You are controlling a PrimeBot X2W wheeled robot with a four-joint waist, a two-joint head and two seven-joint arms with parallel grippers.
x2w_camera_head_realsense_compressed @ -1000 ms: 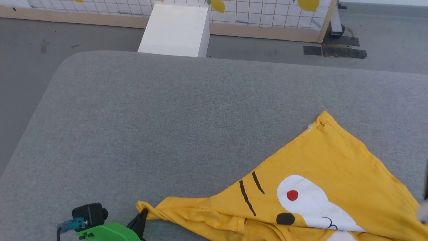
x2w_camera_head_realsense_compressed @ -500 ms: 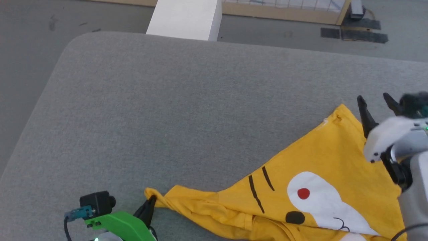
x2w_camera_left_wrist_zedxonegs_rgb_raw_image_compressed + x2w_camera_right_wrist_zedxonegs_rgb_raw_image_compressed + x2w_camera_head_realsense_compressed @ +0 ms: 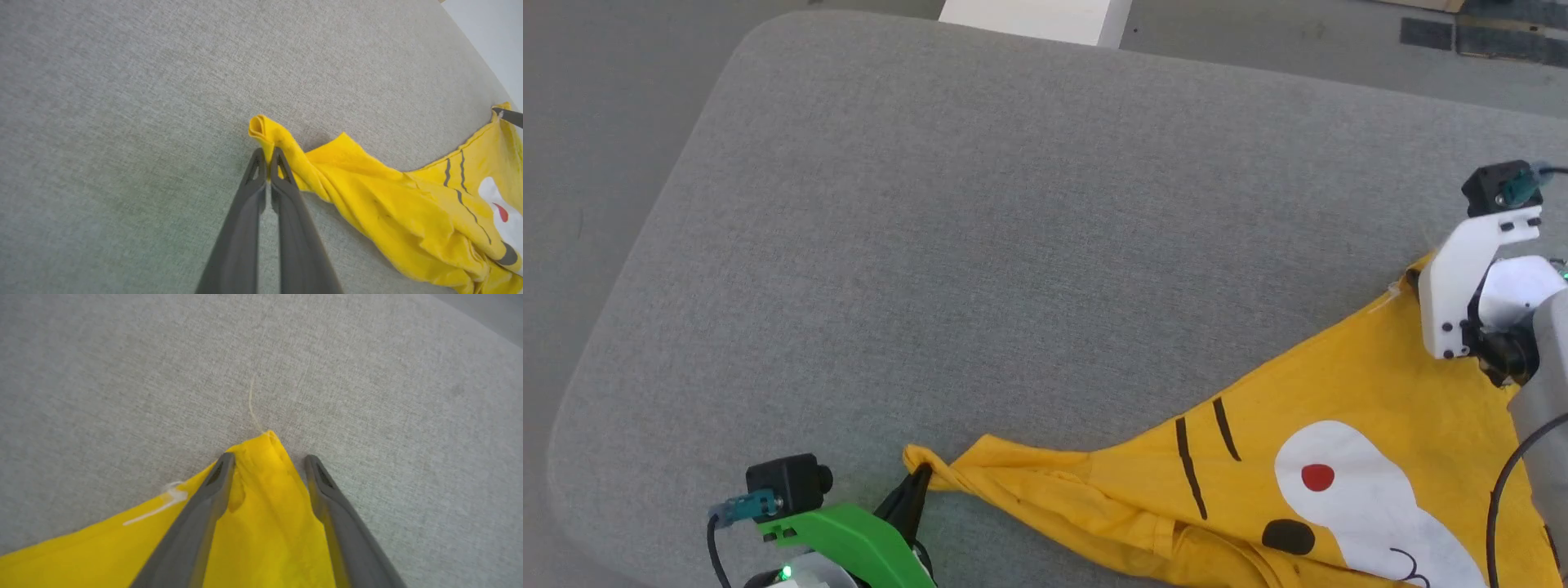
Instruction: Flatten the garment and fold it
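On grey cushion (image 3: 1013, 245), white box (image 3: 1037, 15) beyond | left gripper (image 3: 268, 152) pinches garment (image 3: 1339, 392) | right gripper (image 3: 269, 457) spread

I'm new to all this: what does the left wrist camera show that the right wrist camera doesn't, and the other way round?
Left wrist view: the left tool is shut on a bunched corner of the garment, with the cartoon face print further along the cloth.
Right wrist view: the right tool is open, astride a pointed corner of the cloth, and a loose thread trails from that tip.
Both share: yellow cloth lying on the grey padded surface.
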